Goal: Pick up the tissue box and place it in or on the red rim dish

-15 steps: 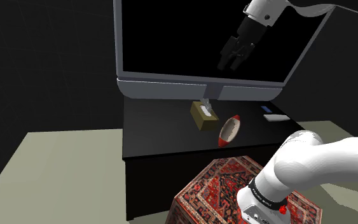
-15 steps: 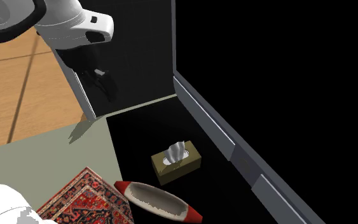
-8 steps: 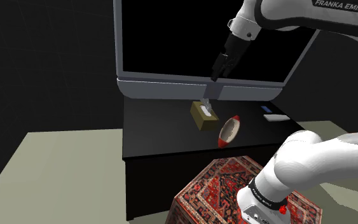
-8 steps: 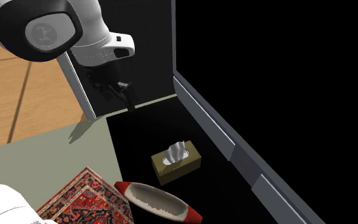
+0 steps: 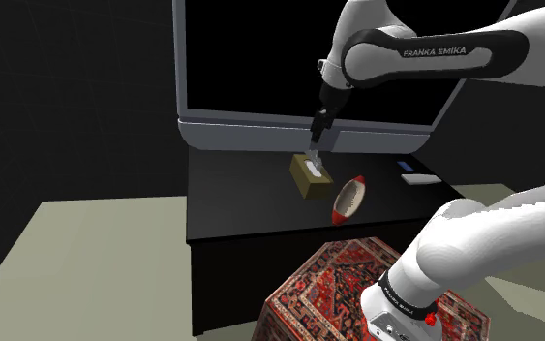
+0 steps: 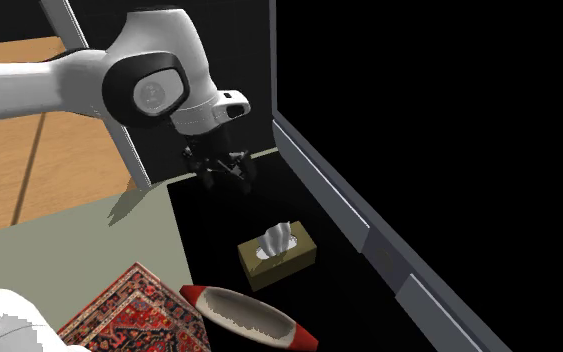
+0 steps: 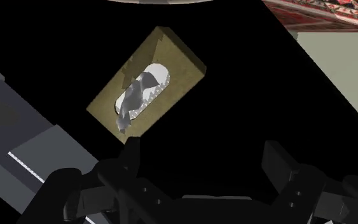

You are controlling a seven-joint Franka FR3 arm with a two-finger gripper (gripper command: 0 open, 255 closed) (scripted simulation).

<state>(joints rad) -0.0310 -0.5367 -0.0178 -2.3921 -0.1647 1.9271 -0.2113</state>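
Sitting on the dark counter [image 5: 251, 199], near the red rim dish [image 5: 349, 199]: tan tissue box [image 7: 147, 79]. Hovering above it, hand [image 7: 203, 153] spread apart, gripping nothing. Centre over the box, turn to span its narrower sides, then lower straight.

In the shoulder view, the dark band on the white arm's forearm [image 5: 442, 50] carries the words "FRANKA EMIKA" in pale capitals. The black ring at the arm's base [image 5: 397, 296] bears small pale lettering, too fine to read.
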